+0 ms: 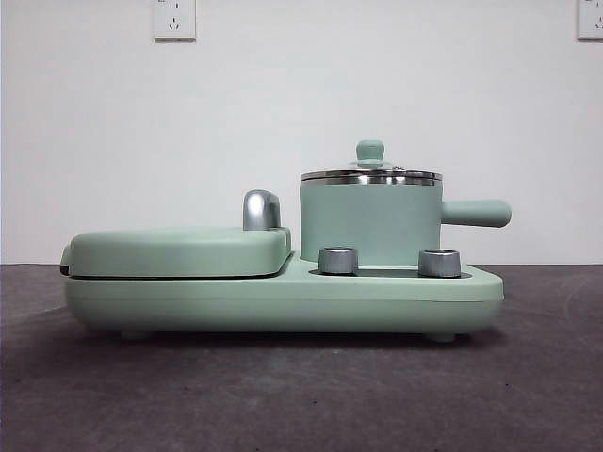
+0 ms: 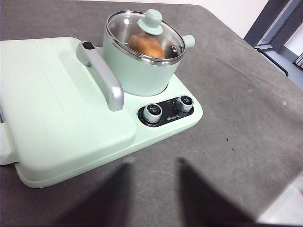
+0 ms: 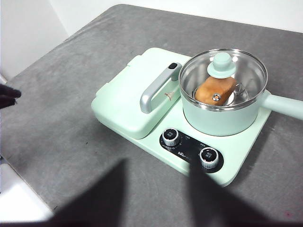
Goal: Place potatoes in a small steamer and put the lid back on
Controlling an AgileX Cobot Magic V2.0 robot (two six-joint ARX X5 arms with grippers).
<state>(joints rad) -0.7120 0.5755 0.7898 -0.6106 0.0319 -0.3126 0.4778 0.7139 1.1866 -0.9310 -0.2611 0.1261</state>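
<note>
Looking down from both wrists, we see the left gripper (image 2: pixel 154 189) and right gripper (image 3: pixel 158 191) spread apart, empty, hanging above the table (image 2: pixel 246 123). The potato (image 2: pixel 146 45) lies inside the small steamer (image 1: pixel 370 224) under the lid (image 1: pixel 370 173); from the front, we cannot see it.

Small steamer (image 1: pixel 370 226): smooth, satin mint-green body with a polished steel rim. Lid (image 3: pixel 222 75): clear glossy glass, steel edge, matt mint knob. Potato (image 3: pixel 215 90): smooth orange-brown skin. Griddle handle (image 2: pixel 102 78): brushed chrome. Dials (image 1: pixel 338 260): ridged metal. Bench (image 1: pixel 283 395): matt, rough dark grey.
</note>
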